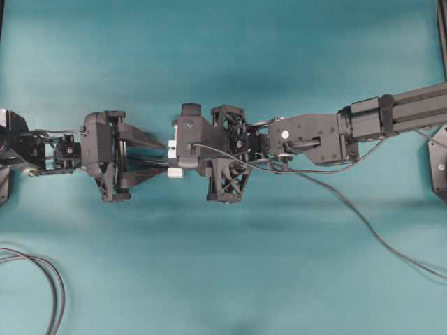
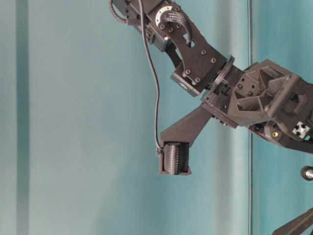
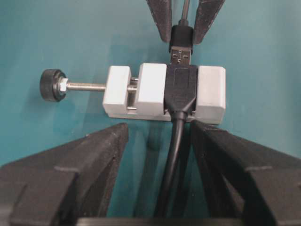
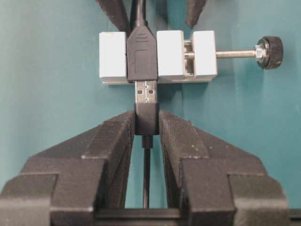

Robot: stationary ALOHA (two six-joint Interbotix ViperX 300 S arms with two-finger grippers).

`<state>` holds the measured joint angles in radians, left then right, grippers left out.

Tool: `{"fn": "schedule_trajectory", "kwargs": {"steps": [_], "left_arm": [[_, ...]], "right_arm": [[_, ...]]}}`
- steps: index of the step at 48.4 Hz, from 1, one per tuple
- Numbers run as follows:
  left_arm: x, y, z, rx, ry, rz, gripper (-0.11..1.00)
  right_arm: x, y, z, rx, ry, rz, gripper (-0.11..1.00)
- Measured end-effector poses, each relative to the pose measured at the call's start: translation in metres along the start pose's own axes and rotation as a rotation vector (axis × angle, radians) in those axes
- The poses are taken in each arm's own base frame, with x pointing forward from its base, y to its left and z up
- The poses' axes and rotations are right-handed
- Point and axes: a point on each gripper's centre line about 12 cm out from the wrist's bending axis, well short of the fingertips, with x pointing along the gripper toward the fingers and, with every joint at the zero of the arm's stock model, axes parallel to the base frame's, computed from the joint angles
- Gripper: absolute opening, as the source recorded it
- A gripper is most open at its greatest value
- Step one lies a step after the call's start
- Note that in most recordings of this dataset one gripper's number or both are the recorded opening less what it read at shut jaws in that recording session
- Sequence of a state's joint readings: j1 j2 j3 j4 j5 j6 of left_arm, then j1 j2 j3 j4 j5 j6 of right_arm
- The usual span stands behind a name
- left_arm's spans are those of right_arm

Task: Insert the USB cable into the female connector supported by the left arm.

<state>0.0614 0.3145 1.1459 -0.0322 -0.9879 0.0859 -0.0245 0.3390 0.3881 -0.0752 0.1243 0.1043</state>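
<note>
The female connector (image 3: 153, 89) is a white block with a black socket, a pin and a black knob (image 3: 51, 84); it also shows from the right wrist (image 4: 169, 54) and overhead (image 1: 174, 171). My left gripper (image 3: 160, 126) is open, its jaws spread wide with both tips against the block's near edge. The block's own dark cable (image 3: 171, 160) runs back between them. My right gripper (image 4: 146, 113) is shut on the USB cable's dark plug (image 4: 146, 120). The plug's metal tip (image 4: 146, 92) meets the socket's mouth, and most of the metal still shows. Overhead, the two grippers (image 1: 166, 159) (image 1: 186, 159) face each other.
Looped dark cables (image 1: 52, 286) lie at the front left corner of the teal table (image 1: 223, 279). A thin cable (image 1: 412, 262) trails off to the right edge. A dark mount (image 1: 436, 167) stands at the far right. In the table-level view a cable (image 2: 155, 88) hangs down to a wrist camera.
</note>
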Motion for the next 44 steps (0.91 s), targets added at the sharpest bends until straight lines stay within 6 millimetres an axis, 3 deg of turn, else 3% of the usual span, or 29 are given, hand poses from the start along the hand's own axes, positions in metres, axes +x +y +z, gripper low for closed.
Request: {"fn": "schedule_trajectory", "kwargs": {"steps": [44], "left_arm": [[0.0000, 0.0000, 0.0000, 0.000, 0.000, 0.000, 0.69]], "right_arm": [[-0.0014, -0.0003, 0.0069, 0.000, 0.023, -0.005, 0.21]]}}
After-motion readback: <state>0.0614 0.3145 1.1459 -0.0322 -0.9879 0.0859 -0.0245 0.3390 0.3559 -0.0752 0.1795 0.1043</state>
